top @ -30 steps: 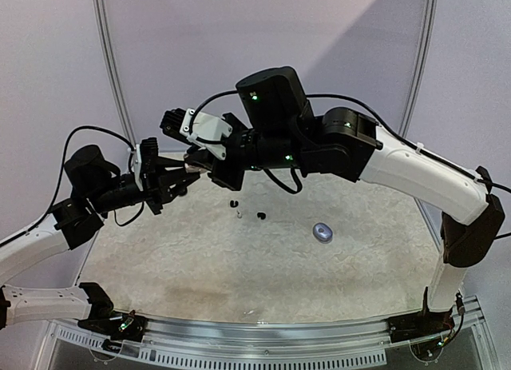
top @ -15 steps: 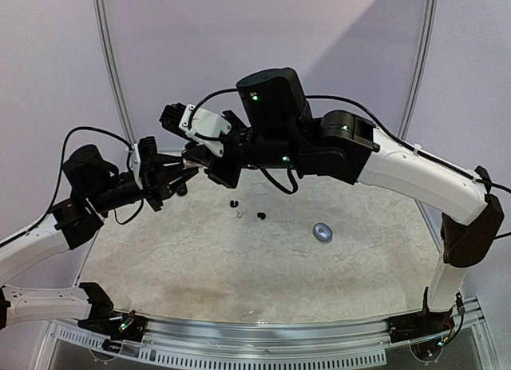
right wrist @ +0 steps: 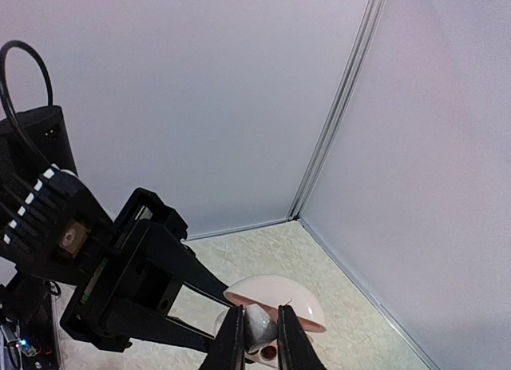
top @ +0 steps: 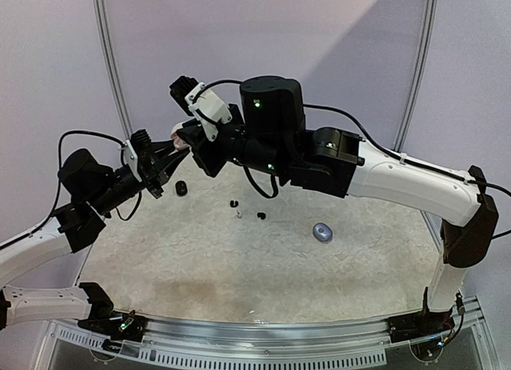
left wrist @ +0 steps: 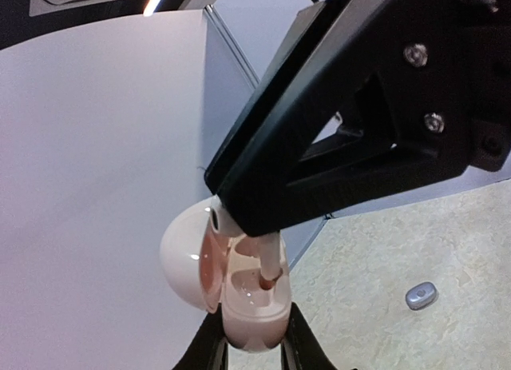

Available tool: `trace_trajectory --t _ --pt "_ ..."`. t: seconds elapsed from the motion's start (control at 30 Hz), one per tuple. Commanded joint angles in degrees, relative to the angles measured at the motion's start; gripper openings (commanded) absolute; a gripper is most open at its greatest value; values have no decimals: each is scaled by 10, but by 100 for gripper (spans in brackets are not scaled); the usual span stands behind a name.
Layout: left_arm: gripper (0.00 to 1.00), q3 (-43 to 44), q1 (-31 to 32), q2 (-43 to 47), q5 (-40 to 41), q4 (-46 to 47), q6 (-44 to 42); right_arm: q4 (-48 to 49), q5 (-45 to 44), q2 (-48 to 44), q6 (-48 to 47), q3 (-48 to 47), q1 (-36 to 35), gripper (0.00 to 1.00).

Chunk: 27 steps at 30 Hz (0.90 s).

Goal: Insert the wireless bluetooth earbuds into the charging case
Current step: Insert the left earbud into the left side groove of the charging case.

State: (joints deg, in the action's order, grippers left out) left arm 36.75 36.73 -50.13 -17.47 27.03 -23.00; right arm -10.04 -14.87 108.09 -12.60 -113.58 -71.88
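Note:
My left gripper (top: 164, 157) is shut on the base of an open pale pink charging case (left wrist: 239, 294), held high above the table with its lid (left wrist: 185, 258) swung open. My right gripper (top: 186, 138) is shut on a whitish earbud (right wrist: 259, 326). In the left wrist view the earbud's stem (left wrist: 271, 268) points down into a socket of the case. In the right wrist view my right gripper (right wrist: 257, 336) sits just under the lid (right wrist: 279, 296). Three tiny buds lie on the table: two black (top: 233, 203) (top: 261, 216) and one whitish (top: 239, 214).
A silver-grey closed case (top: 322, 232) lies right of the middle of the table and also shows in the left wrist view (left wrist: 421, 294). A small black rounded object (top: 181, 188) lies under the left gripper. Wall panels stand close behind both grippers.
Both grippers have risen and moved back and to the left together, with the case and the earbud. The small black object under the left gripper has come into view.

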Motion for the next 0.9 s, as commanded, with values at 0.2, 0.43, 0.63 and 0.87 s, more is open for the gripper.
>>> trace_trajectory --t 0.2,0.43,0.63,0.87 --pt "0 -28 0 4 26 62 -35 56 27 -26 29 0 3 0" --pt "0 -30 -3 1 11 70 -48 -3 61 -33 -16 -4 4 0" --pt "0 -26 -3 0 -6 64 -28 -57 55 -8 -65 -40 3 0" --pt "0 -23 -3 2 -16 52 -26 -83 46 9 -87 -51 5 0"
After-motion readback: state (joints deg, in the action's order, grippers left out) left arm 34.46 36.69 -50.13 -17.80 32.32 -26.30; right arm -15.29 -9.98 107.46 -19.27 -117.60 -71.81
